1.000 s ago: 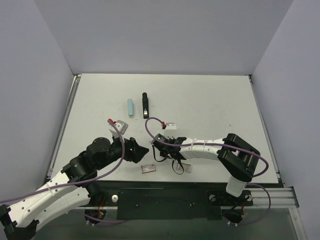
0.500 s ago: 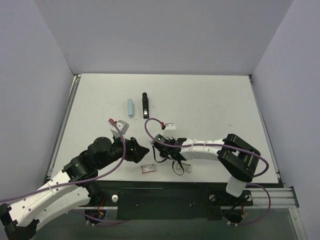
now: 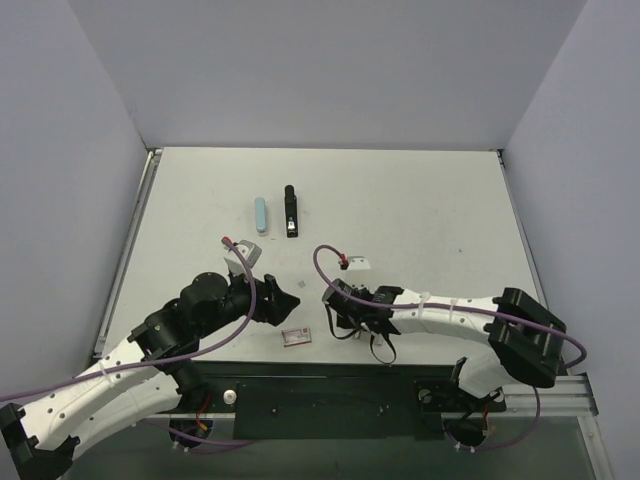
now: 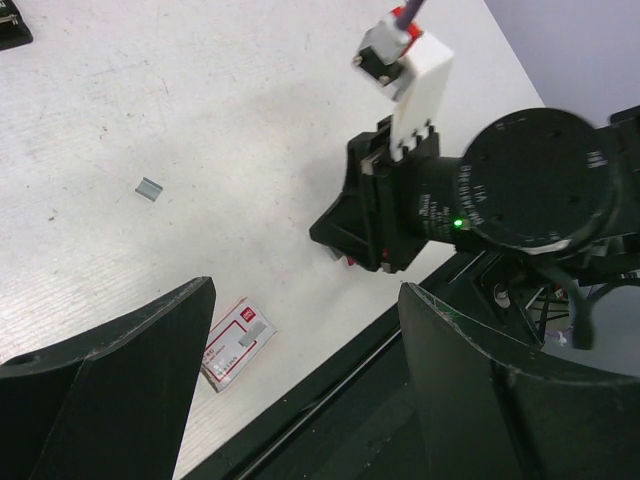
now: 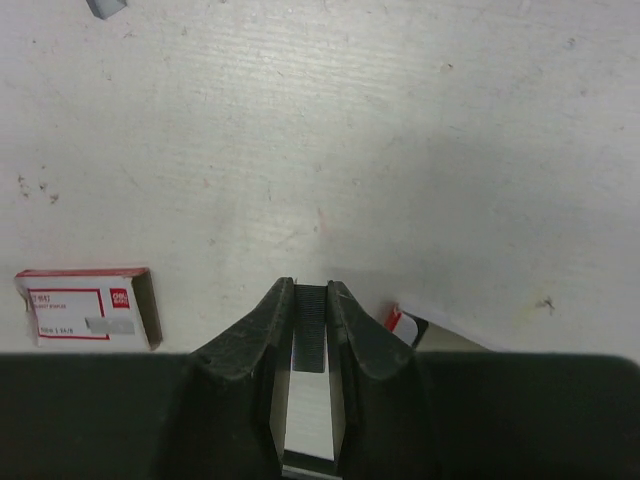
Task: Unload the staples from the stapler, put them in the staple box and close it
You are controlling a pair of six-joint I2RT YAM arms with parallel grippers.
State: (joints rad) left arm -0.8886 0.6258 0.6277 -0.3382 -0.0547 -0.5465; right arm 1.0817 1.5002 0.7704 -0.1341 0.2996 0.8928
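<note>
Down at the near edge of the white table [image 3: 420, 200], the right gripper [image 5: 311, 292] has its 2 black fingers pinched almost together with just a sliver of gap. I can make out something caught in there; the dark ribbed bit in the slot looks like a small strip of staples. The left gripper [image 4: 305, 295] is spread wide and holds nothing. Just beside them the small red-and-white cardboard box [image 5: 88, 309] lies flat on the table. A bit further out sits the tiny silvery-grey metal strip of staples [image 4: 149, 188], loose on the bare surface, apart from the box. It's well apart from the slim black stapler [image 3: 290, 211], which lies at the far side next to a pale blue oblong object [image 3: 261, 214]. My read is that 2 strips are already out, so what's left is checking for more or tidying up. If the loose strip gets picked up, I'd come in low, open the jaws only a little, straddle its short side and close gently, since something that thin will probably skid or break apart. Hard to tell: whether the stapler has staples left inside, or is even open. It's too small from above and cut off in the left wrist view. Also a red-and-white scrap [image 5: 405, 322] peeks out behind the right finger, mostly hidden, no idea what it is.
</note>
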